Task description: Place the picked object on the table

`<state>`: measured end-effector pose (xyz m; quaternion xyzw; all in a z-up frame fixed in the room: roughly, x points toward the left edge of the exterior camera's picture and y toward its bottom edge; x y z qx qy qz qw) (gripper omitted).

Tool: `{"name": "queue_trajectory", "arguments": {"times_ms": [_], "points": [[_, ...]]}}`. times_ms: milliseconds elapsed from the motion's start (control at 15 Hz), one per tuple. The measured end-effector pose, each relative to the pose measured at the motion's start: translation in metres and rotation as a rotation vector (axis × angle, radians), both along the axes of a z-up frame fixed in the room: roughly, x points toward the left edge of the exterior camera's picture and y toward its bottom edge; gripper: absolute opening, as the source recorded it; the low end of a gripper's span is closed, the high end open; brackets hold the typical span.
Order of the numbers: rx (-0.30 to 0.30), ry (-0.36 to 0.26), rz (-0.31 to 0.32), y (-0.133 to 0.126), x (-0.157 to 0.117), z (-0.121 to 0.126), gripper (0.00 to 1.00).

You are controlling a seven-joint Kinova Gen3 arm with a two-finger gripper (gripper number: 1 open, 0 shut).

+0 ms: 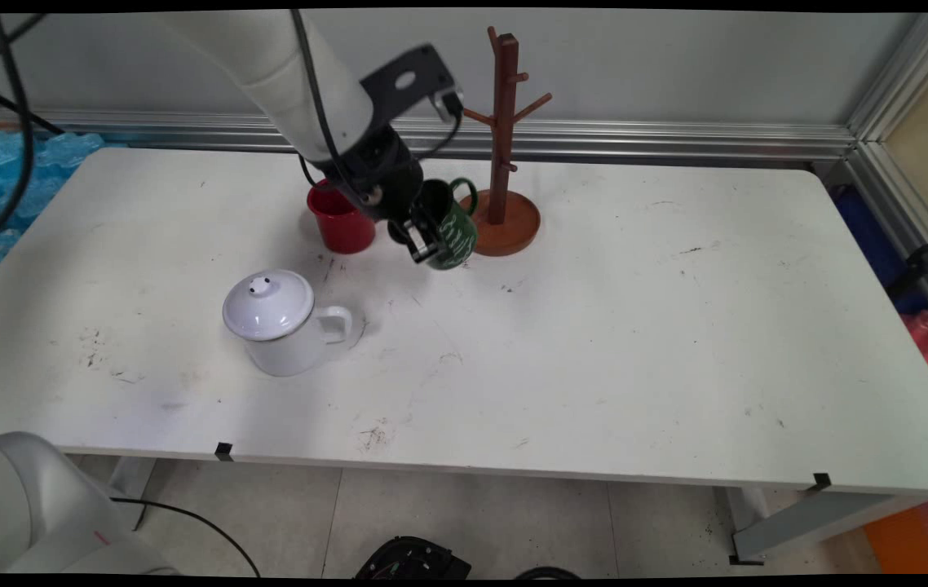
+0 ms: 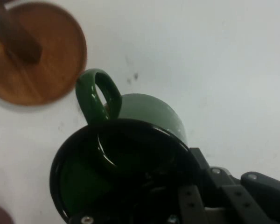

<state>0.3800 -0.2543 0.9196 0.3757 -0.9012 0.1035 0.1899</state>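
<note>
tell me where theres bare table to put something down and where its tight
Bare: the whole right half of the table, right of the wooden mug tree, and the near strip in front of the white lidded pot. Crowded: back centre, where the red cup, the gripper holding the green mug and the tree's base cluster.

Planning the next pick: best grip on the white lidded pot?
Take the white pot by its handle, which sticks out to the picture's right with bare table beside it. Come from above; the domed lid leaves no open rim to pinch.
</note>
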Motion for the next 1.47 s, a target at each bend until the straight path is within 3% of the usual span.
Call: {"name": "queue_trajectory", "arguments": {"times_ms": [800, 1467], "points": [[0.101, -0.213, -0.018, -0.018, -0.036, -0.063, 0.0], [0.166, -0.304, -0.021, -0.031, -0.06, -0.097, 0.0]]}}
